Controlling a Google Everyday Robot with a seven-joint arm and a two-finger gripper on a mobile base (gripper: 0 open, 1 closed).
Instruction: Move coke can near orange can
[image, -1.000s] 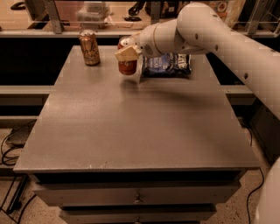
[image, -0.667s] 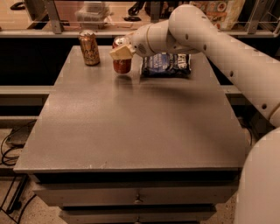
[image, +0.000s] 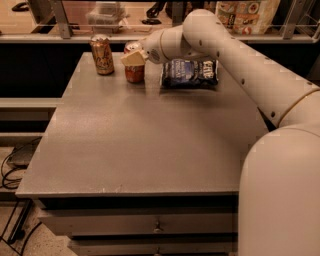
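The coke can (image: 134, 73) is red with a silver top. It stands upright at the far side of the grey table (image: 140, 140), a short gap to the right of the orange can (image: 102, 55). The orange can is coppery with pale markings and stands upright near the table's far left corner. My gripper (image: 133, 56) reaches in from the right on the white arm and is opening around the coke can's upper part, with a tan finger pad (image: 130, 59) across its front. The coke can's top is partly hidden by the gripper.
A dark blue chip bag (image: 190, 73) lies flat just right of the coke can, under my forearm. A shelf with a rail, a clear container (image: 106, 14) and a snack bag (image: 246, 15) runs behind the table. Drawers sit below the table's front edge.
My gripper has carried the coke can leftward, away from the chip bag and closer to the orange can. The orange can and chip bag have not moved.
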